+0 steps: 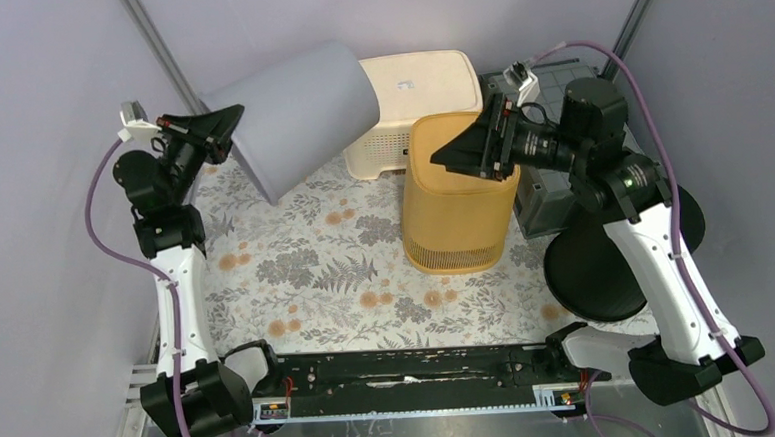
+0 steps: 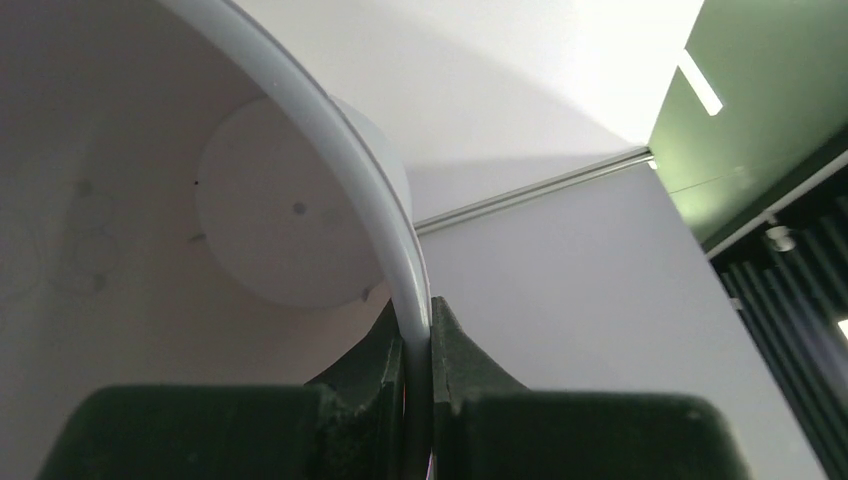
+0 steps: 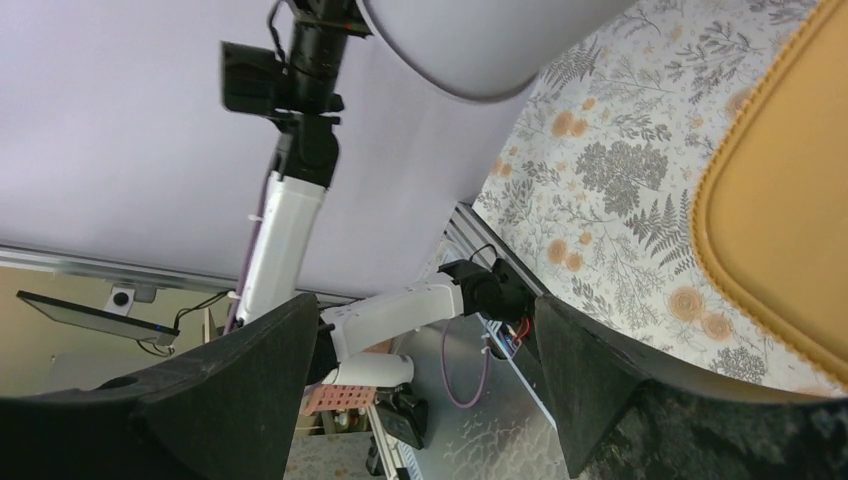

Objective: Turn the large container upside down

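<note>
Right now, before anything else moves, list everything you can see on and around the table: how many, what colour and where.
large container: 1, pale grey, back left, tilted, its rim pinched in a gripper
cream bin: 1, cream, back centre
yellow bin: 1, mustard yellow, centre right on the cloth
crate: 1, dark grey, back right, partly hidden by the right arm
round tub: 1, black, right edge, under the right arm
cloth: 1, white with grey and orange flowers, covering the table
left gripper: 1, black, back left, shut on the large container's rim
right gripper: 1, black, open, above the yellow bin
</note>
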Robot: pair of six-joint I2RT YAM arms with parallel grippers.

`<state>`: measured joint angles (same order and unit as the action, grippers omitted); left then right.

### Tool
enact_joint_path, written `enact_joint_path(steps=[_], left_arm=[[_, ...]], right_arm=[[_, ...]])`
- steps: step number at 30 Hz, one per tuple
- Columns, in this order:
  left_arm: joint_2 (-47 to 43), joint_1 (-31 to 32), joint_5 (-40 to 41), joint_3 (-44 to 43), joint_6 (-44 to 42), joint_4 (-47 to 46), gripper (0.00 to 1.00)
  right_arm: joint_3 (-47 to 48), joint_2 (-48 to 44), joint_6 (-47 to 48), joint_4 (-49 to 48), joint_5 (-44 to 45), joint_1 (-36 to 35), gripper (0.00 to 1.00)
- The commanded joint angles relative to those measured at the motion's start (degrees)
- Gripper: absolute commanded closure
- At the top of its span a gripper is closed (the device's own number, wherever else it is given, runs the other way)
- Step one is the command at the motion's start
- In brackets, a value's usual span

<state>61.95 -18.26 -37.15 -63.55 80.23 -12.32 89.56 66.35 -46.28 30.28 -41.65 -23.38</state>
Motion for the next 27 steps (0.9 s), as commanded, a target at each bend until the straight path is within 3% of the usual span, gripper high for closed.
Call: enact_joint_path(steps=[1,5,16,23,27], left_arm=[[-3.93,-1.40,-1.64,7.12,13.39,-26.03,1.00],[-5.50,-1.95,-0.37,15.72,21.89,-39.08,1.00],[-7.62,-2.04,4.14,35.63,35.03,-66.41,1.00],[-8.78,-2.03,8.30,49.57,38.40,-78.72,1.00],[-11.37,-1.90,9.82,54.92,37.81,-79.62,1.00]], right_arm=[[8.67,3.98,2.07,1.54,-3.61,-0.50,0.15],[14.59,7.81,3.02,3.85,-5.19,-0.49,0.16],[24.28,15.17,3.90,6.19,-7.51,-0.66,0.17],[31.84,22.17,3.94,6.59,-9.17,-0.96,0.17],[36.49,26.89,3.92,6.54,-10.64,-1.03,0.18]])
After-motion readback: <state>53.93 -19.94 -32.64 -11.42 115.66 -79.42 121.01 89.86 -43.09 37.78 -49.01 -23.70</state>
